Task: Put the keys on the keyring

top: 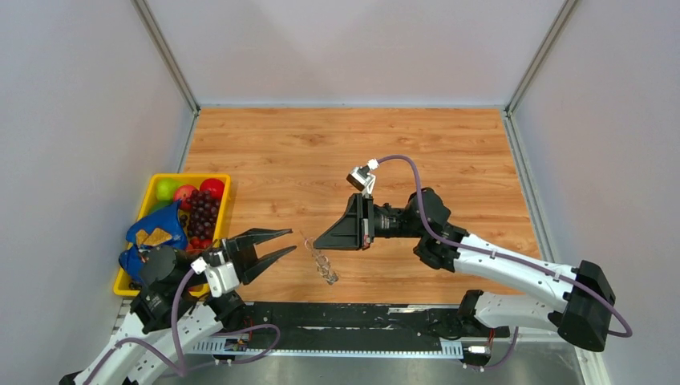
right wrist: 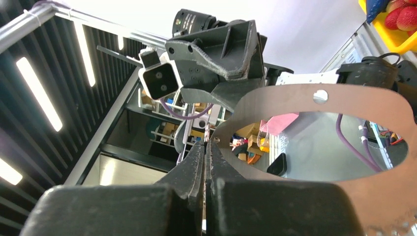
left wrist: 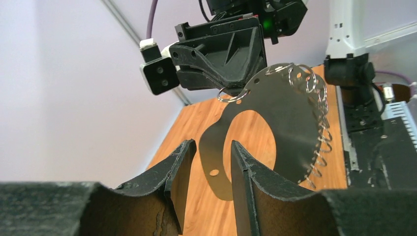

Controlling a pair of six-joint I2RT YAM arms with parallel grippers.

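Observation:
The keyring (top: 322, 263) is a thin grey metal hoop with a fringe of small silvery wire loops on one edge. It hangs in the air between my two grippers. My right gripper (top: 317, 242) is shut on a small loop at the hoop's top edge, as the left wrist view (left wrist: 231, 94) shows. The hoop (left wrist: 290, 123) hangs down from there, and its lower end lies just beyond my open left gripper (left wrist: 212, 150). In the right wrist view the shut right gripper (right wrist: 205, 147) has the hoop (right wrist: 344, 98) at its right. No black-headed key shows.
A yellow bin (top: 154, 186) with fruit and a blue bag (top: 151, 237) stands at the left edge, beside the left arm. A black rail (top: 361, 317) runs along the near edge. Grey walls close in the wooden table (top: 321, 152).

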